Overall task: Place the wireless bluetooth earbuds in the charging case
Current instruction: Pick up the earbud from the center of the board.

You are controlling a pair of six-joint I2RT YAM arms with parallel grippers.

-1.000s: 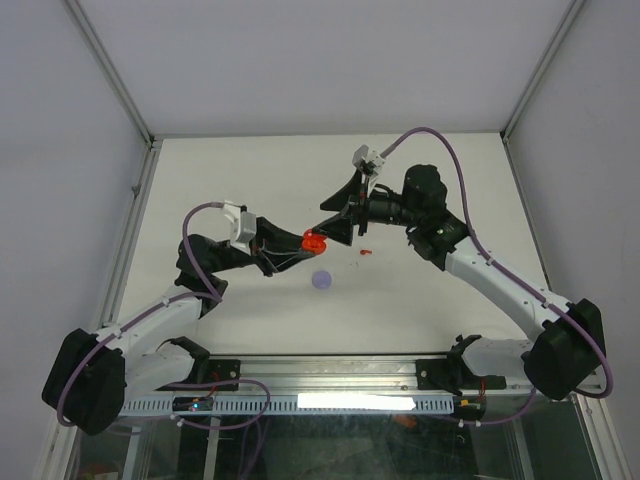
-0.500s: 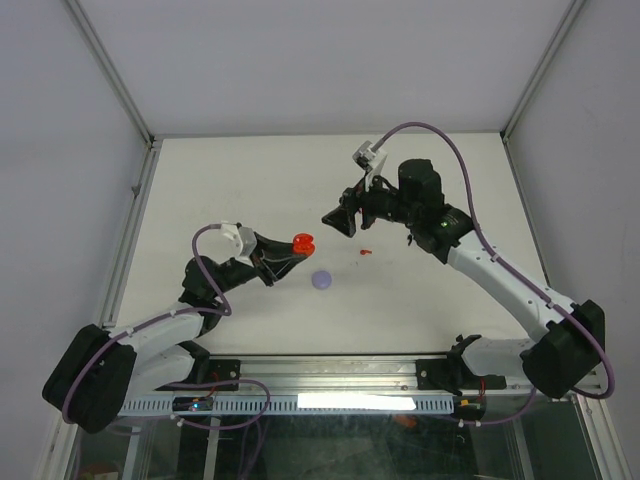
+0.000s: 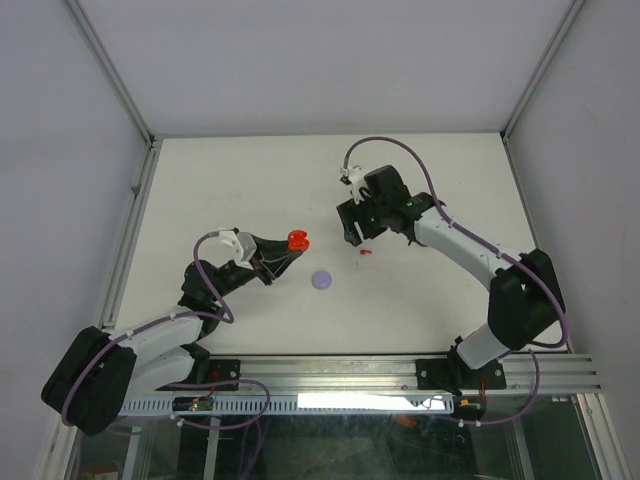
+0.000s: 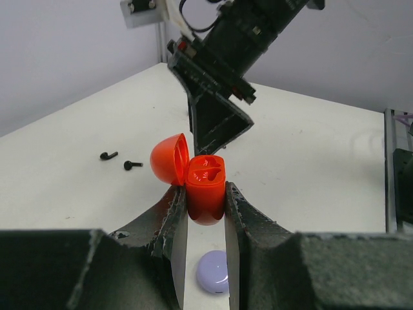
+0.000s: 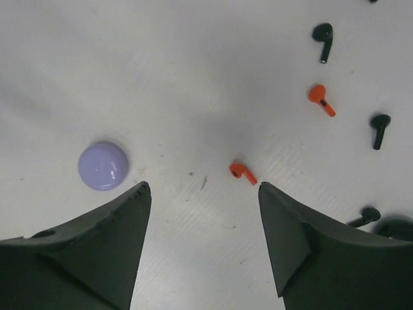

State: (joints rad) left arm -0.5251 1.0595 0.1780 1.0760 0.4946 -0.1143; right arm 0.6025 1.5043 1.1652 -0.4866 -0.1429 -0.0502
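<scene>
My left gripper (image 3: 290, 247) is shut on the open red charging case (image 3: 297, 240) and holds it upright above the table; in the left wrist view the case (image 4: 206, 190) sits between the fingers with its lid (image 4: 169, 159) tipped left. My right gripper (image 3: 352, 225) is open and empty, pointing down at the table. In the right wrist view its open tips (image 5: 203, 186) are just short of a red earbud (image 5: 242, 172), which also shows in the top view (image 3: 366, 252). A second red earbud (image 5: 321, 98) lies farther off.
A lilac round disc (image 3: 321, 280) lies on the table below the case, seen between the left fingers (image 4: 214, 272) and left of the right gripper (image 5: 103, 166). Black earbuds (image 5: 322, 35) (image 5: 379, 126) (image 5: 366, 215) lie scattered; two show in the left wrist view (image 4: 108, 155) (image 4: 133, 165).
The two grippers have drawn apart. My left gripper pulled the red case back to the left. My right arm folded in and now points down over the table by the red earbud.
</scene>
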